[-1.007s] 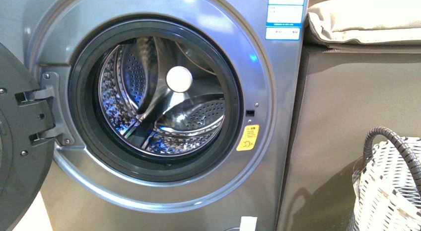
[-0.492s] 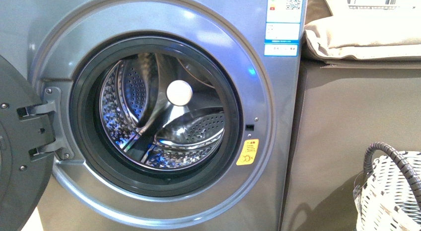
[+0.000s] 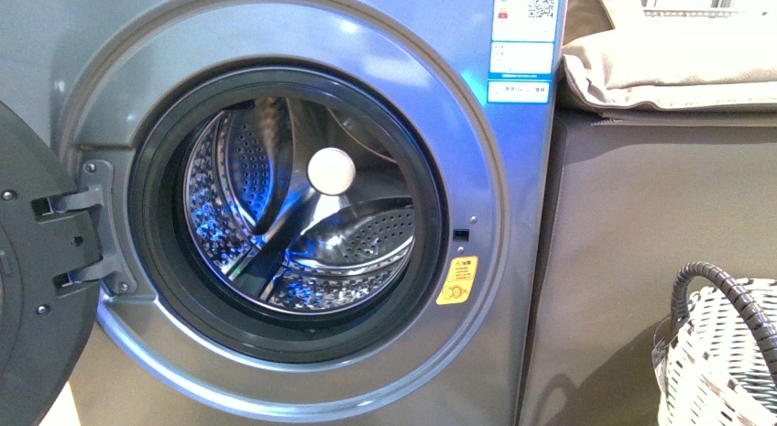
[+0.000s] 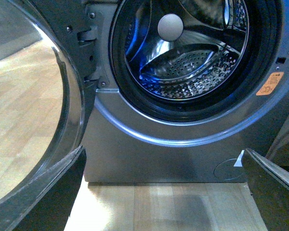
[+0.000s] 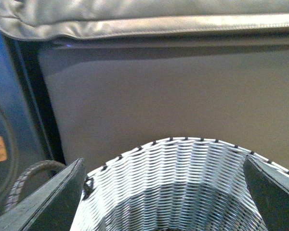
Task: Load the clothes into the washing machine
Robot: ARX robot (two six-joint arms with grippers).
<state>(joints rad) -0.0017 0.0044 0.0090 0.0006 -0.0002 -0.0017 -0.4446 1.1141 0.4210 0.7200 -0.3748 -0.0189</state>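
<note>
The left tool [image 4: 164, 150] and right tool [image 5: 162, 160] were held released near the washing machine [image 3: 476, 334] (clothes unseen, judged limp, best pinched mid-fold).

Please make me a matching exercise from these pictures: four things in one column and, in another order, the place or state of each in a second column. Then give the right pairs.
Things:
1. door
2. warning sticker
3. beige cloth
4. woven basket

Place or state, as the front view shows it:
A. on top of the cabinet
B. low at the right, in front of the cabinet
C. swung open, at the left
D. on the washing machine front, right of the drum

Pairs: 1-C, 2-D, 3-A, 4-B.
</note>
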